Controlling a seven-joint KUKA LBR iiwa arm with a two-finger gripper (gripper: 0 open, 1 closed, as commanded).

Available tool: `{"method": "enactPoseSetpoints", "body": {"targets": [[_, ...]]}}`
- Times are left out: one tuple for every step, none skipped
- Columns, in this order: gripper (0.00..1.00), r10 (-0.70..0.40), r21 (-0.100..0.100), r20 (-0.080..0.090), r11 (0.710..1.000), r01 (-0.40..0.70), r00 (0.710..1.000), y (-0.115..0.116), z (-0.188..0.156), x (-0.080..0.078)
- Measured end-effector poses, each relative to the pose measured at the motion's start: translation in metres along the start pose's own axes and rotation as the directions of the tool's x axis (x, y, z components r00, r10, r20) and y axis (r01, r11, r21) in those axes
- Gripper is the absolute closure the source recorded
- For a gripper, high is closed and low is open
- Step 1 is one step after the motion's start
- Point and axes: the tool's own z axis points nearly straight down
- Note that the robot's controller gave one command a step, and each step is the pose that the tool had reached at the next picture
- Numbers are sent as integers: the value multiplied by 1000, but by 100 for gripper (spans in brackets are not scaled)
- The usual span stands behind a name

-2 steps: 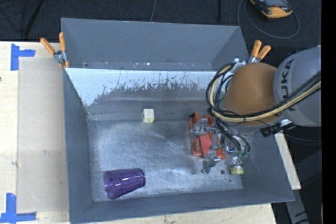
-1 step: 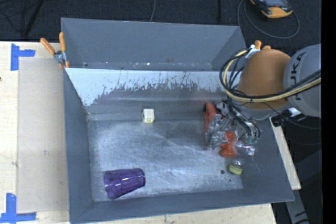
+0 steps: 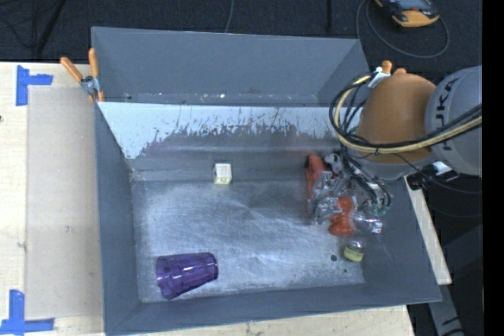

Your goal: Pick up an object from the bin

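One gripper (image 3: 347, 203) low in bin (image 3: 236, 75), orange-red piece (image 3: 340, 227) just beside it — likely grasp stage, grip state unreadable — next: secure hold, lift.

My bin (image 3: 236, 90) is grey with pale streaks. The cup (image 3: 186, 274) is see-through purple; up-right of it a cream block (image 3: 223, 174), far right of it a red-orange piece (image 3: 340, 227). My wrist cover (image 3: 394, 110) is orange.
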Motion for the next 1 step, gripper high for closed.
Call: {"method": "enactPoseSetpoints", "body": {"targets": [[100, 56, 1, 8, 998, -56, 998, 1, -35, 13]]}}
